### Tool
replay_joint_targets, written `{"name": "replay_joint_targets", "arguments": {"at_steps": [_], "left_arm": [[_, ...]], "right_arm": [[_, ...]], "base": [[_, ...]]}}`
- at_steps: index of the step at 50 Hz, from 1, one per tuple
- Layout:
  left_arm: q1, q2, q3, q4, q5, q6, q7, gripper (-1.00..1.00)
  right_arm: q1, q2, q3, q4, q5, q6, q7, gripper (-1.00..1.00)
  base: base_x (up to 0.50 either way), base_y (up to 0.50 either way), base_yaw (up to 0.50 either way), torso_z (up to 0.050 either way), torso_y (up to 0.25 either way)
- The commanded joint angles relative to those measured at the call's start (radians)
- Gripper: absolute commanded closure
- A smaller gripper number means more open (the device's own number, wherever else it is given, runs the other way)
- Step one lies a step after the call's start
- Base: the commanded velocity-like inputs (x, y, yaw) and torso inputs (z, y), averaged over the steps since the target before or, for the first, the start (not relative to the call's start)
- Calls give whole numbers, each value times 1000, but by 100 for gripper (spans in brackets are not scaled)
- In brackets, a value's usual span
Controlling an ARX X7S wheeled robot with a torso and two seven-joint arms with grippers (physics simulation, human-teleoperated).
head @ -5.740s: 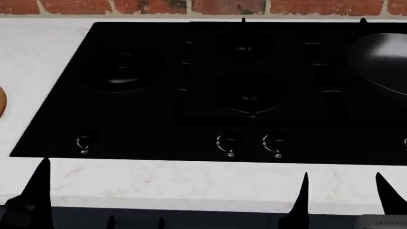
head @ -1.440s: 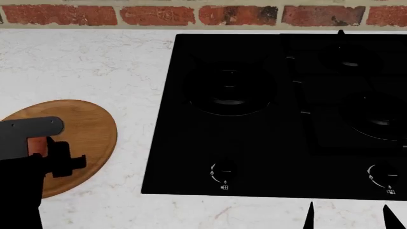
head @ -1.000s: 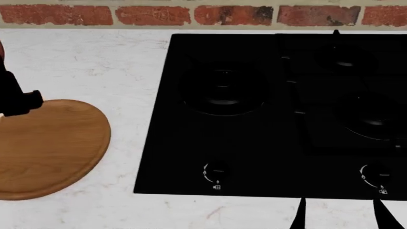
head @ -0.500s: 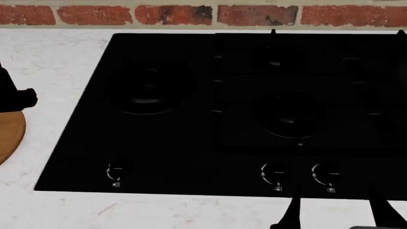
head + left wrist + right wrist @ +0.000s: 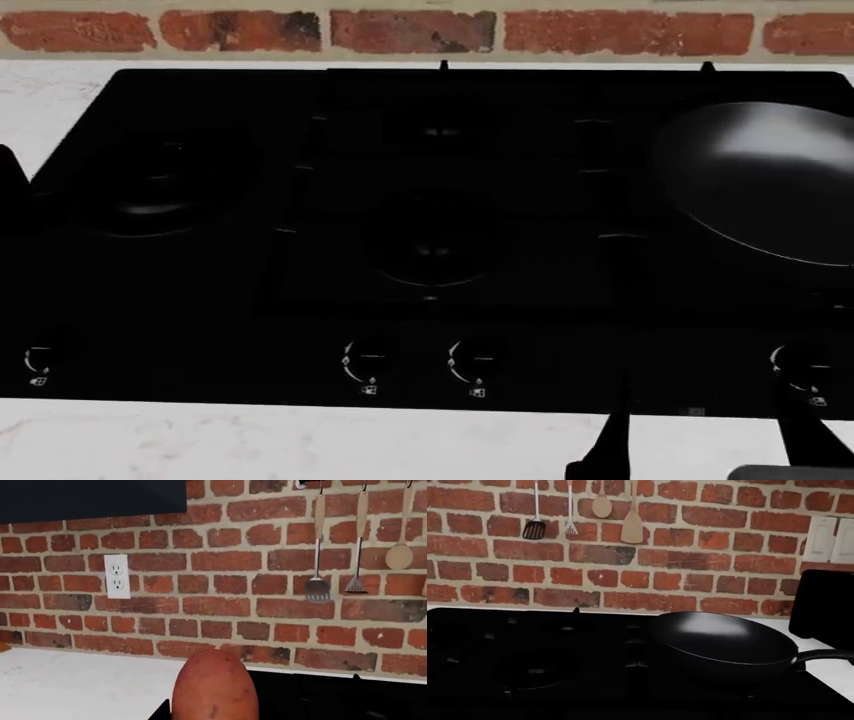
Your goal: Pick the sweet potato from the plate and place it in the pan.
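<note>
In the left wrist view the reddish-orange sweet potato (image 5: 213,687) fills the lower middle, close to the camera, with my left gripper shut on it. Only a dark sliver of one finger (image 5: 162,711) shows beside it. The head view catches just a dark part of that gripper (image 5: 10,188) at the far left edge, over the stove's left side. The black pan (image 5: 771,178) sits on the right front burner, empty, its handle (image 5: 827,655) pointing right. My right gripper (image 5: 707,440) stands open at the bottom right, in front of the stove. The plate is out of view.
A black stove top (image 5: 427,230) with several burners and front knobs (image 5: 363,360) spans the white marble counter (image 5: 267,440). A brick wall (image 5: 267,580) behind holds an outlet (image 5: 117,576) and hanging utensils (image 5: 602,502). A black appliance (image 5: 827,602) stands right of the pan.
The head view has swung right: the plate slid out at the left and the pan came in at the right. My left gripper lifted off the plate with the sweet potato.
</note>
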Motion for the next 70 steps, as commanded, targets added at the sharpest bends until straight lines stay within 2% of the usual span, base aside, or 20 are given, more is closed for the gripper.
{"name": "replay_joint_targets", "arguments": {"at_steps": [1,21,59,62,66,70], "left_arm": [[-6,1,-6,-2,-14,7,-17,100],[4,-14,-23,19,-45,-21,-29,100],[20,-10,-16,9,-45,3,-43,100],[10,-13,-26,21,-61,-16,-49,100],[-11,-23,-38,37,-79,-42,-58,100],[-11,-29,-36,33,-79,-34,-49,100]], "right_arm": [[14,7,0,3,9,5,1,-100],[-20,7,19,-38,22,10,24,-100],[49,45,28,-51,44,38,35,-100],[88,58,79,-65,124,95,30,-100],[274,139,193,-134,286,278,79,-100],[433,196,240,-148,365,378,126,-100]], "base": [[0,-500,0,0,15],[0,-500,0,0,0],[0,-500,0,0,0],[0,-49,0,0,0],[0,0,0,0,0],[314,0,0,0,0]]}}
